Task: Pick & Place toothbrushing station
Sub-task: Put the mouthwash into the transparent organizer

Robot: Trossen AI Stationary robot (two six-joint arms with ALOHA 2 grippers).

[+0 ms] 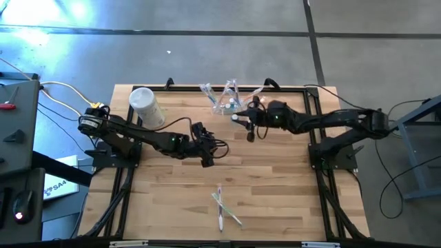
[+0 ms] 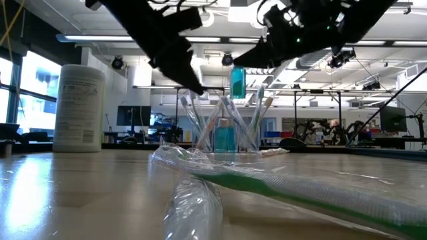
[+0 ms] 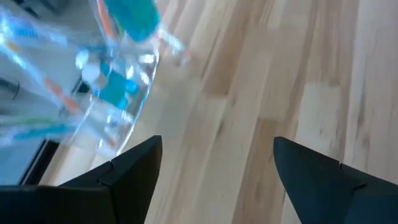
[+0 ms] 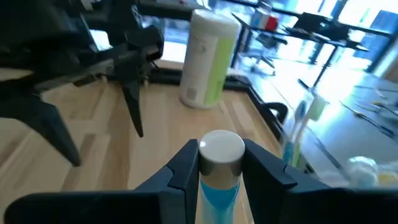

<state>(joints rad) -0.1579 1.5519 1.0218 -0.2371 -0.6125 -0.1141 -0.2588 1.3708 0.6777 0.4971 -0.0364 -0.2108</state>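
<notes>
The toothbrushing station (image 1: 226, 102) is a clear plastic holder at the table's far middle, with several pastel toothbrushes and a blue bottle standing in it; it also shows in the low view (image 2: 223, 133). My right gripper (image 1: 238, 119) is just near and right of it, shut on a small blue bottle with a white cap (image 4: 221, 155). My left gripper (image 1: 206, 146) is open and empty above the table's middle, on the near side of the holder (image 3: 112, 68). My right gripper pinches the small bottle between its two fingers, on the sides of the white cap (image 4: 219, 177). The fingers come from the table's right. The bottle (image 2: 237, 81) stands upright in the hold, lifted clear, higher than the holder.
A tall white canister (image 1: 146, 107) stands at the far left. Wrapped toothbrushes (image 1: 222, 204) lie near the table's near edge, and fill the low view's foreground (image 2: 280, 183). Bare wood lies between them and the arms.
</notes>
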